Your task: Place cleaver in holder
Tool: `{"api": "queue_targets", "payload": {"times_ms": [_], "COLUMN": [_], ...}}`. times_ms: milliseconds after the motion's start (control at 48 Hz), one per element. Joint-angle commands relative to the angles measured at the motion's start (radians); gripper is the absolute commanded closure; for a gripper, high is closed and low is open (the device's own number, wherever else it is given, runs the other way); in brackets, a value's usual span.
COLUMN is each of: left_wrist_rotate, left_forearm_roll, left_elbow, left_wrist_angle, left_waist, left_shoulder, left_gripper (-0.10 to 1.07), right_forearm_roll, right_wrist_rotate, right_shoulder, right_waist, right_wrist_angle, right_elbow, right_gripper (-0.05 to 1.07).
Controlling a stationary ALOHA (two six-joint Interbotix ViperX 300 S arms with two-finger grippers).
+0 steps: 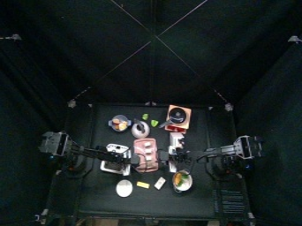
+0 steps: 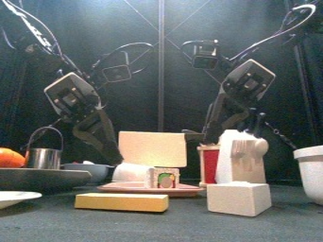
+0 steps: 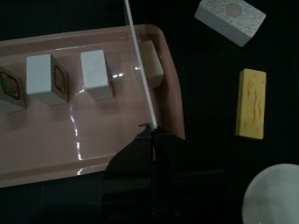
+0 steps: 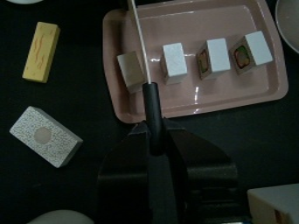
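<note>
The cleaver hangs upright over the pink tray, its whitish blade facing the front. Both wrist views show it edge-on as a thin pale line above the tray's front end. My right gripper is shut on its black handle. My left gripper is shut on the blade's other end. The holder, a pale block with ridges on top, stands right of the tray, apart from the cleaver. From above, the holder sits near the right gripper.
Several small white blocks lie on the tray. At the front are a yellow bar and a speckled pale block. A metal cup and a plate stand left, a white bowl right, an orange-brown box behind.
</note>
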Motion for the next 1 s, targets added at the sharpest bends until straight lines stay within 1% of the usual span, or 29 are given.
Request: {"api": "queue_targets", "payload": {"times_ms": [0,104,250,458,583,646,792,917,979], "left_wrist_rotate": [0.0,0.0,-0.002,0.0,0.0,0.0,0.0,0.0,0.0], "left_forearm_roll": [-0.003,-0.003,-0.023,-0.077,-0.086,-0.086,-0.086,-0.086,-0.084], "left_elbow": [-0.02,-0.02,-0.02,-0.017,-0.012,-0.009,0.002,0.018,0.021], "left_wrist_angle": [-0.005,-0.006,-0.021,-0.043,-0.046,-0.052,-0.08,-0.101,-0.112], "left_waist": [-0.006,-0.006,-0.003,-0.002,-0.002,-0.002,-0.002,-0.006,-0.008], "left_shoulder": [-0.015,-0.021,-0.029,-0.034,-0.041,-0.049,-0.075,-0.095,-0.106], "left_gripper": [0.57,0.56,0.49,0.26,0.16,0.14,0.14,0.14,0.14], "right_forearm_roll": [0.002,0.003,0.003,0.017,0.02,0.025,0.044,0.091,0.137], "right_wrist_rotate": [0.003,0.002,0.003,0.003,0.003,0.003,0.003,0.006,0.006], "right_shoulder": [-0.032,-0.04,-0.057,-0.089,-0.107,-0.117,-0.143,-0.172,-0.201], "right_waist": [-0.002,0.003,0.008,0.012,0.012,0.012,0.012,0.014,0.012], "right_wrist_angle": [-0.006,-0.005,-0.008,-0.009,-0.021,-0.025,-0.026,-0.014,0.012], "right_elbow": [-0.008,-0.008,0.0,0.025,0.041,0.051,0.067,0.066,0.06], "right_gripper": [0.73,0.73,0.73,0.73,0.73,0.73,0.73,0.73,0.73]}}
